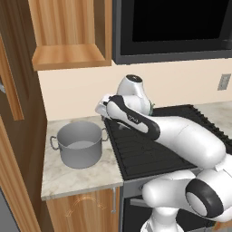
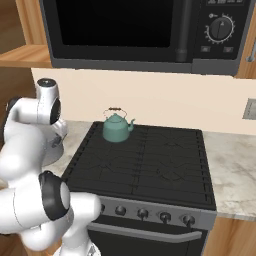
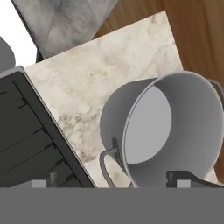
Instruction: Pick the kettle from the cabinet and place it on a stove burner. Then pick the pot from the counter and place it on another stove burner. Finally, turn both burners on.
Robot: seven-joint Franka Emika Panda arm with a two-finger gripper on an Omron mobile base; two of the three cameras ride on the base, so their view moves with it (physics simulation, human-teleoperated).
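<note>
The two small dark fingers [image 3: 186,179] stand spread wide with nothing between them, their tips at the bottom of the hand view: one near the black cooktop's edge, the other over the rim of the wide grey brushed-metal stockpot [image 3: 175,127]. The pot sits upright and empty on the pale beige marble-patterned counter [image 3: 83,83]; one small loop handle faces the cooktop, and the pot stands just beside the cooktop's edge without touching it. In the left base view the same pot [image 1: 80,144] rests on the short stretch of counter [image 1: 68,179] between a tall wooden panel and the stove, with the white arm bent over the stove's left rear corner and its wrist hanging above the gap between pot and stove.

On the flat black cooktop with cast-iron grate burners [image 2: 150,162], the small teal-green rounded kettle with a curved spout and thin dark arched handle [image 2: 117,127] stands upright on the rear-left burner, spout pointing right. A row of round dark knobs [image 2: 142,213] lines the stove's front. Above the stove hangs a black microwave [image 2: 140,32]. To its left is the light orange-brown wood-grain wall cabinet [image 1: 72,34], its interior open to view. A grey wall outlet [image 1: 224,82] sits on the cream backsplash to the right.
</note>
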